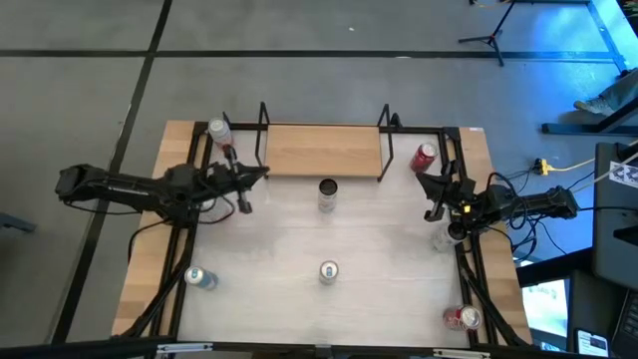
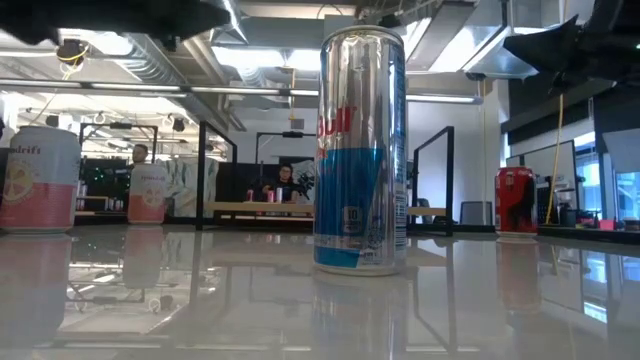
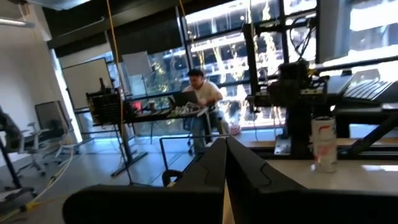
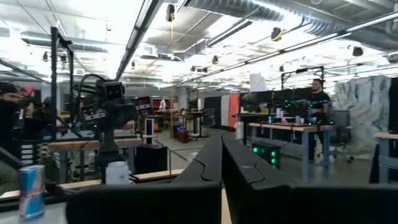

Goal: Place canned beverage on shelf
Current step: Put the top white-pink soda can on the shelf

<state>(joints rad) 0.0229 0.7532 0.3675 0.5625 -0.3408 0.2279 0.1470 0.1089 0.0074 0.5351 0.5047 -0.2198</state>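
Observation:
The shelf, a light-wood board on a black wire frame, stands at the middle of the table's far edge with nothing on its board. One upright silver can stands just in front of it. A blue-and-silver can stands upright nearer the front. My left gripper hovers shut beside the shelf's left end, holding nothing. My right gripper hovers shut off the shelf's right end, also holding nothing.
More cans stand about. A pale pink one is at the far left and a red one at the far right. A blue-silver one lies near left, a red one near right. People sit in the room beyond.

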